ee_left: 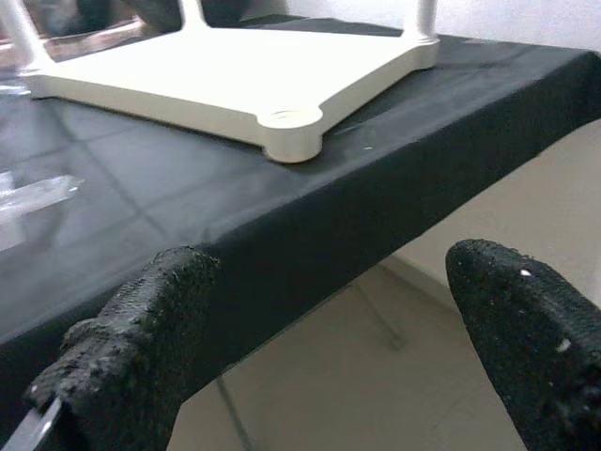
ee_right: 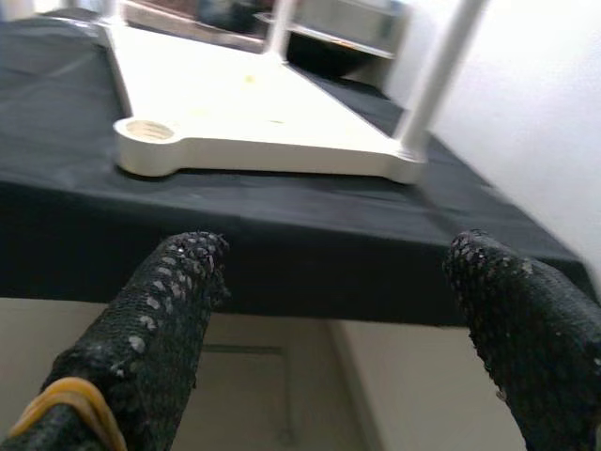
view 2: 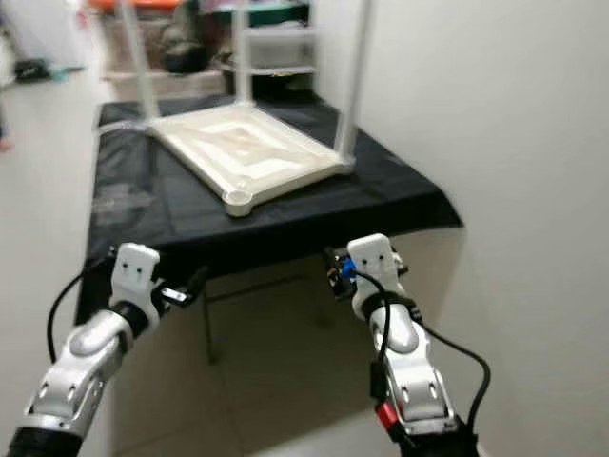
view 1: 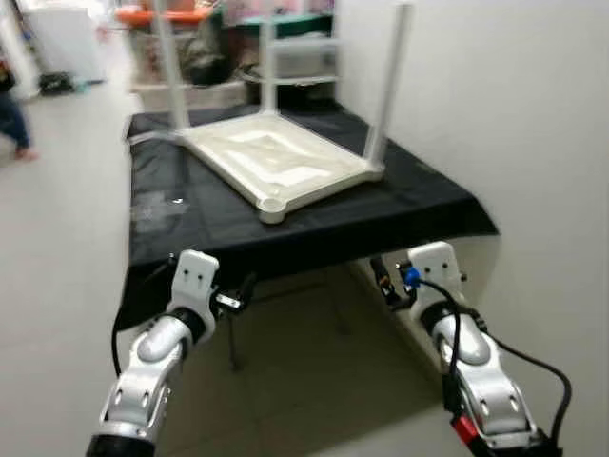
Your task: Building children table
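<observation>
Both grippers gaping wide, gripping nothing: left gripper [ee_left: 329,357] and right gripper [ee_right: 338,310] hovering just short of black-draped table [view 1: 190,214] edge. Upturned white tabletop [view 1: 276,162] lying on it, three legs [view 1: 388,86] standing upright.

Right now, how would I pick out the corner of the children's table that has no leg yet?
Find the black-covered table by the white wall. On it lies the cream tabletop, upside down. Its nearest corner is an open round socket; the other three corners carry upright white legs.
</observation>
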Available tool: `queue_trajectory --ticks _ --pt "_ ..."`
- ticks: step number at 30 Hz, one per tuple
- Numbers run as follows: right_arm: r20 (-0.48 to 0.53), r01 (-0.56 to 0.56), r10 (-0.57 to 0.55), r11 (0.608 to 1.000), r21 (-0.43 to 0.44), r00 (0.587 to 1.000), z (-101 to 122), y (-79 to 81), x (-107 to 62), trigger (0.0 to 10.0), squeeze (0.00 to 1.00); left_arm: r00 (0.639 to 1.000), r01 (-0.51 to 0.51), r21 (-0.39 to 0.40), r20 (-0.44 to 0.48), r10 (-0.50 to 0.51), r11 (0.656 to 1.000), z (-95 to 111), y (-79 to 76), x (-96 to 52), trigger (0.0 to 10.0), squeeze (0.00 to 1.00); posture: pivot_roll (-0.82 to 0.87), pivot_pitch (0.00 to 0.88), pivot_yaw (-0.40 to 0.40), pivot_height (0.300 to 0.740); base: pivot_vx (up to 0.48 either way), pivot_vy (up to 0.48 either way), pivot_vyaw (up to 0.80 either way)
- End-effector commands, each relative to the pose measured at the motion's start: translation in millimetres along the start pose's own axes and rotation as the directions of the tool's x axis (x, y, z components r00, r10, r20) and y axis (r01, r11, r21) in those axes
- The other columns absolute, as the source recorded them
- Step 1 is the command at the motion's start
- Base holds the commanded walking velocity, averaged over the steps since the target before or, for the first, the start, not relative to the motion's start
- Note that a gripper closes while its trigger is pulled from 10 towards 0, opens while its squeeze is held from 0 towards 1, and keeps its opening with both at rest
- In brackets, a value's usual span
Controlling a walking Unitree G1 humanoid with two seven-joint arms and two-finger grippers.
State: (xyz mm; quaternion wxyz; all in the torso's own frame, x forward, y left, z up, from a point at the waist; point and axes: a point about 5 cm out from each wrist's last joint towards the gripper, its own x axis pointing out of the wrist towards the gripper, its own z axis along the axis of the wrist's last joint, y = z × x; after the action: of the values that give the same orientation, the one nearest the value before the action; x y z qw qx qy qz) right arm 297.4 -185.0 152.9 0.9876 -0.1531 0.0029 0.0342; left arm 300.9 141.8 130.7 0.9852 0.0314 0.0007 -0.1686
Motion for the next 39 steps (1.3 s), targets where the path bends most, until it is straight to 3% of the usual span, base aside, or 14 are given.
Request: queue_trajectory --ticks 1,9,15,30,39 --pt "0.004 -0.016 0.016 1.0 0.011 1.0 0.5 3.8 0.0 10.0 0.0 1.0 0.01 0.018 -0.009 -0.01 1.0 -1.7 0.0 -1.2 10.0 0.0 0.03 0.0 -0.053 0.74 0.0 0.0 0.8" --pt "0.0 -0.023 0.023 1.0 -0.016 1.0 0.1 4.8 0.3 10.0 0.0 1.0 0.008 0.025 -0.006 -0.008 1.0 -1.3 0.3 -1.3 10.0 0.0 0.04 0.0 -0.052 0.74 0.0 0.0 0.8" --pt "0.008 0.0 -0.001 1.0 0.025 1.0 1.1 3.5 0.4 10.0 0.0 1.0 0.006 0.024 -0.003 -0.005 1.0 -0.9 0.6 -1.7 10.0 0.0 0.04 0.0 -0.051 0.74 0.0 -0.245 0.8" --pt "-0.015 0.039 -0.039 0.998 0.043 0.999 -2.3 -2.4 0.1 10.0 0.0 1.0 -0.019 0.015 -0.007 0.019 1.0 -2.0 2.0 -1.8 10.0 0.0 0.03 0.0 -0.052 0.74 0.0 -0.465 0.0" --pt "-0.016 0.045 -0.044 0.998 0.037 0.999 -2.6 -2.0 -2.0 10.0 0.0 0.999 -0.027 0.0 -0.018 0.027 1.0 -4.0 2.9 -3.5 10.0 0.0 0.03 0.0 -0.043 0.74 0.0 0.0 0.0"
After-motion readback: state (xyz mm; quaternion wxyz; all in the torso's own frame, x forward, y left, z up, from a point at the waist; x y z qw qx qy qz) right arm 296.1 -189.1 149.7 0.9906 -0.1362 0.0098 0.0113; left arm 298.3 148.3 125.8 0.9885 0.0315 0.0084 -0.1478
